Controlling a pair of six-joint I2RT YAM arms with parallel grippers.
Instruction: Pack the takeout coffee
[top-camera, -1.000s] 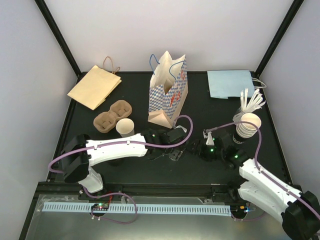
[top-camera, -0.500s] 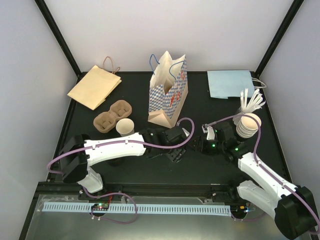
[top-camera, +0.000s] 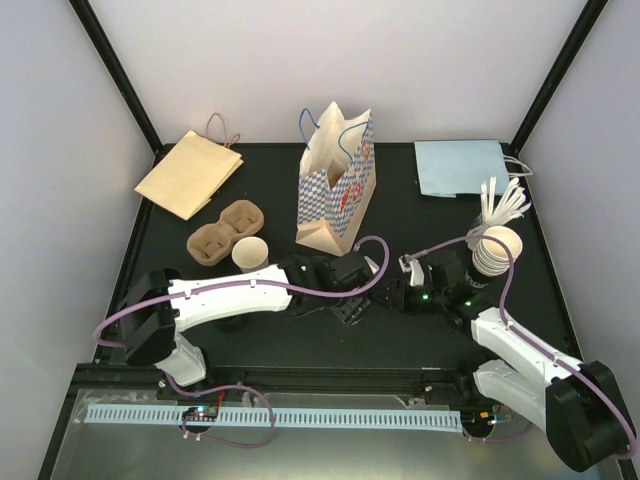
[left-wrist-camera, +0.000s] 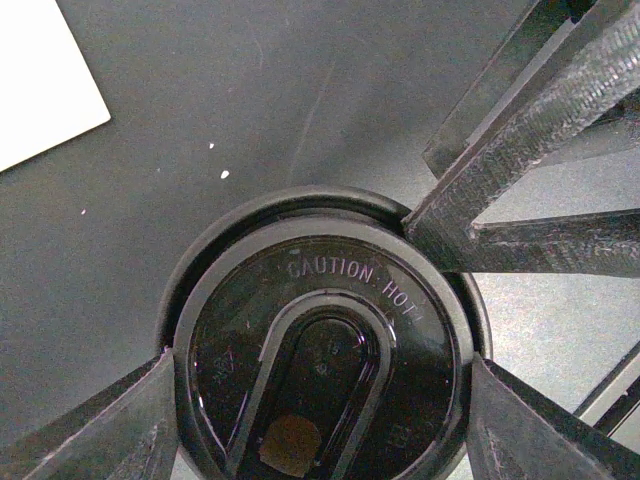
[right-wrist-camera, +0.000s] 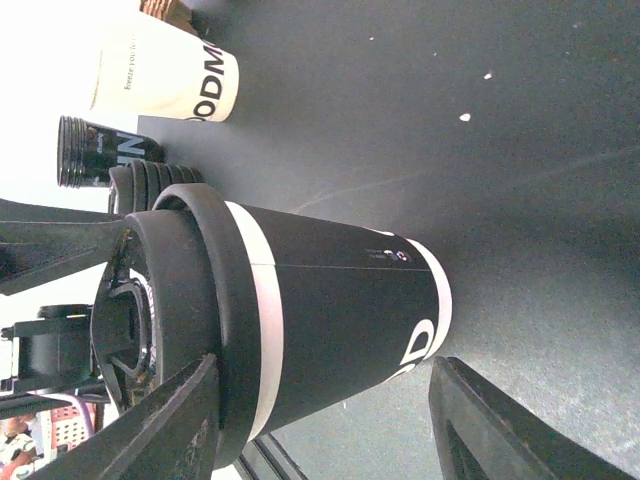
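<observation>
Carrier tray (top-camera: 222, 232): far left, well apart from the action, white cup (top-camera: 250, 255) just beside it.
Left gripper (top-camera: 348, 306): out over the middle of the table, reaching down from above, jaws drawn in on the lid (left-wrist-camera: 320, 370), one finger (left-wrist-camera: 95, 435) at each side of the rim, apparently touching it.
Lid: lying flat, "CAUTION HOT" readable, sitting on top of the black cup (right-wrist-camera: 330, 320).
Black cup: upright on the table, just in front of the checked bag (top-camera: 338, 195), long axis vertical, right between the two grippers.
Right gripper (top-camera: 397, 296): just right of the cup, coming in from the side, jaws spread, rolled on its side, one finger (right-wrist-camera: 165, 425) up by the lid, the other down by the base; upper finger apparently touching the lid's rim.
Nearer arm: left, already on top of the cup; right close alongside.
Key relation: lid directly below the left jaws, in line with the cup's axis; probably midway through seating the lid, bag waiting just behind.
Hidden: cup body mostly covered by the left gripper in the top view; impossible to tell whether the lid is snapped fully home.
</observation>
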